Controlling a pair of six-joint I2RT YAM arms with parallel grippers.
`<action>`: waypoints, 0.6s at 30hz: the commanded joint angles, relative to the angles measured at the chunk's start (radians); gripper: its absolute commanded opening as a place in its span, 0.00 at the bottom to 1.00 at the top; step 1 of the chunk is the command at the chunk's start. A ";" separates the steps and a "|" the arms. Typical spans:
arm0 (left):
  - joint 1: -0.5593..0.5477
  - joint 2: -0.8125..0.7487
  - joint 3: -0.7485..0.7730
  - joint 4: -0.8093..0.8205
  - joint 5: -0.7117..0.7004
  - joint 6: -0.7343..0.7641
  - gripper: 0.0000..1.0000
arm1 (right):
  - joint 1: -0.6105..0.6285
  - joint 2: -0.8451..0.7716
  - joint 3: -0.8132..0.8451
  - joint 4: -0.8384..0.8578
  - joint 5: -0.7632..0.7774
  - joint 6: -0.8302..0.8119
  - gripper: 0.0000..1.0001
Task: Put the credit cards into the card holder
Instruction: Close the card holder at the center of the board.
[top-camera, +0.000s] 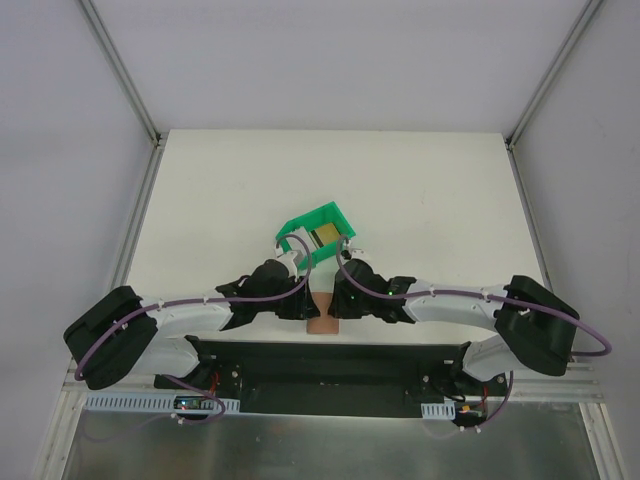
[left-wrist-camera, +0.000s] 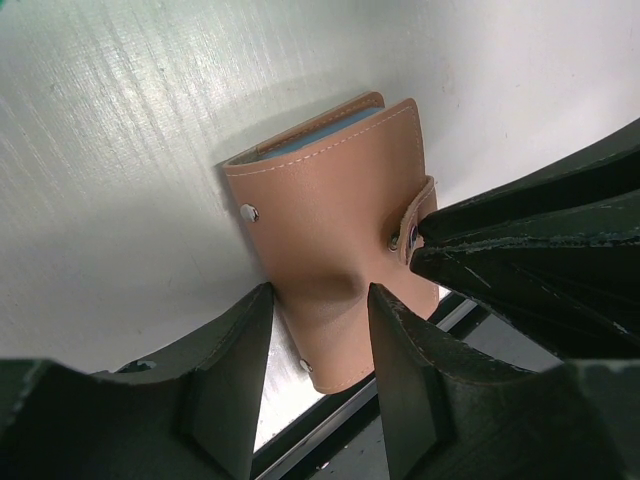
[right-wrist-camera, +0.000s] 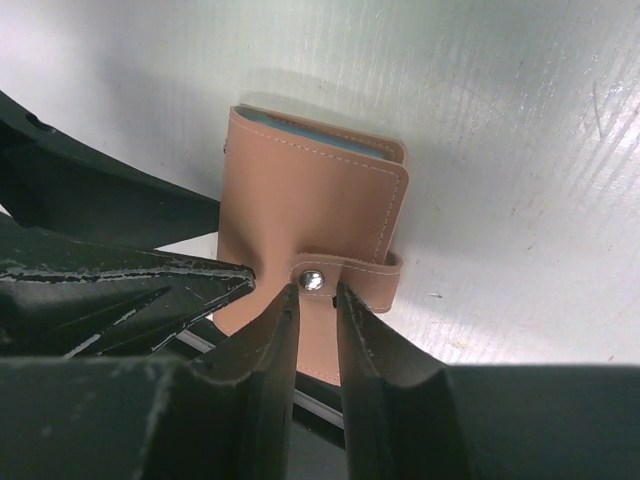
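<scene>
From above, the desk (top-camera: 420, 200) has a green bin (top-camera: 296, 224) in the middle of the picture. A gold card (top-camera: 322, 237) lies inside it. I see a white-grey card beside the gold one. Just below the bin, at the bottom edge of the desk, lies the small brown card holder (top-camera: 322, 325). The left pincer (top-camera: 306, 304) and the right pincer (top-camera: 336, 304) meet over it, one from each side.

In the left wrist view, the card holder (left-wrist-camera: 320, 220) fills the middle of the picture. It is folded shut, and a thin blue-grey pocket edge (left-wrist-camera: 300, 142) peeks out at the top. The left pincer's fingers (left-wrist-camera: 235, 370) stand apart at the bottom of the picture. Their tips are against the brown leather, which dips in between them. I cannot tell if this pincer squeezes the card holder or only presses on it. From the right side of the picture, the right pincer's tip comes up to the snap tab (left-wrist-camera: 422, 200).

In the right wrist view, the snap tab (right-wrist-camera: 345, 272) runs across the middle, and its snap is done up. The right pincer's two fingers (right-wrist-camera: 270, 350) are close together, one on each side of the snap. They look to be pinching the card holder there.

So I think none of the job is done yet. The card holder is not open and I see no card in it. The snap must pop, the holder must open, and the cards must go into the pockets.
</scene>
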 joint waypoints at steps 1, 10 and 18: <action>-0.009 0.025 0.000 -0.082 0.003 0.029 0.43 | -0.001 -0.002 0.038 0.007 0.008 -0.021 0.24; -0.009 0.019 -0.001 -0.092 -0.020 0.023 0.45 | -0.001 -0.013 0.056 -0.038 0.070 -0.052 0.24; -0.009 0.016 0.011 -0.114 -0.038 0.020 0.46 | 0.003 -0.071 0.027 -0.015 0.131 -0.046 0.23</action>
